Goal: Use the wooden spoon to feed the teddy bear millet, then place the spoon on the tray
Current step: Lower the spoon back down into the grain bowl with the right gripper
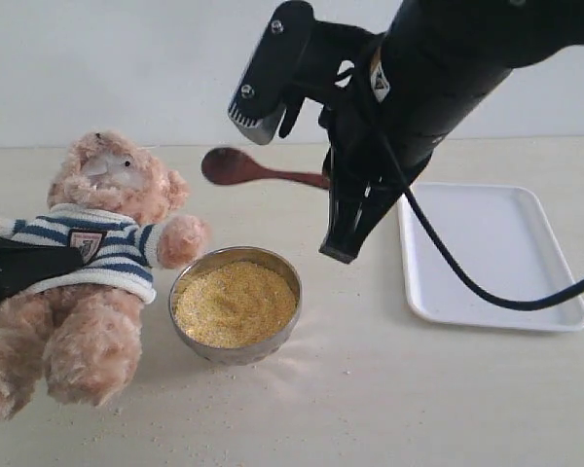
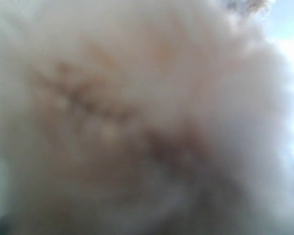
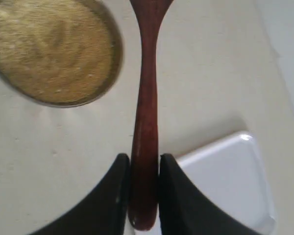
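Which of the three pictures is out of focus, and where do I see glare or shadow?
Left wrist view: wholly blurred, filled by the fur of the teddy bear, with a washed-out bright patch at one edge. Right wrist view: the wooden spoon is fairly sharp, the millet softer, with a small glint on the tray. Exterior view: sharp, faint shadow under the metal bowl.

Setting: robot lab bench. Evidence: bare cream tabletop [image 1: 419, 409]; blank white wall [image 1: 97, 68], 12 o'clock; cabled black arm [image 1: 457, 58], 1 o'clock; teddy bear [image 1: 107, 243] prop, 9 o'clock.
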Available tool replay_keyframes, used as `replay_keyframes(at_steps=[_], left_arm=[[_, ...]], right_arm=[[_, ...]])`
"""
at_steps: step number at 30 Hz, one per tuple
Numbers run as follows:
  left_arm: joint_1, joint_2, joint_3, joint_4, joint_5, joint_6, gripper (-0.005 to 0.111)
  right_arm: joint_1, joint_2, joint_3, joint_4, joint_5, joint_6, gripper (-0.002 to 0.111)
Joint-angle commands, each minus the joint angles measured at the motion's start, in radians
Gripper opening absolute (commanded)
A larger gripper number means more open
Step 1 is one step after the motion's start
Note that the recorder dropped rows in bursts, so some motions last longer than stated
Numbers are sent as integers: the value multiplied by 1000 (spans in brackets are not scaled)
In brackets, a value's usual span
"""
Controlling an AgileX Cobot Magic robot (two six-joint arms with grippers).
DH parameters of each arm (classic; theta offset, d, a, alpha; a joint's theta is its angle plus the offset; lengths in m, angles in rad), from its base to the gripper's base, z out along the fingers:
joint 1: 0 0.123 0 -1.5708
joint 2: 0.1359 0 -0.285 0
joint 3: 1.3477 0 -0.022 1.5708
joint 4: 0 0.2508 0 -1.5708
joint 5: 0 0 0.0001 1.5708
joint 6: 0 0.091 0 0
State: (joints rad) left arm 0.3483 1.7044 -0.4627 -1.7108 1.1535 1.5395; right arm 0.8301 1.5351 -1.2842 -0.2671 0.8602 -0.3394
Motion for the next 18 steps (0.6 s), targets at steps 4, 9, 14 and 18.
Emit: replay_keyframes(at_steps=[4, 9, 14, 18], left_arm=[[2, -3, 1, -27, 33, 24, 5], [2, -3, 1, -34, 33, 24, 5], [2, -3, 1, -34, 31, 24, 5], [3, -3, 1, -34, 14, 24, 5]], right_arm=[[8, 83, -6, 118, 49, -108, 0], [8, 144, -6, -24, 63, 49, 0], [25, 173, -6, -71, 52, 75, 0], [71, 191, -6, -127, 54, 83, 0]])
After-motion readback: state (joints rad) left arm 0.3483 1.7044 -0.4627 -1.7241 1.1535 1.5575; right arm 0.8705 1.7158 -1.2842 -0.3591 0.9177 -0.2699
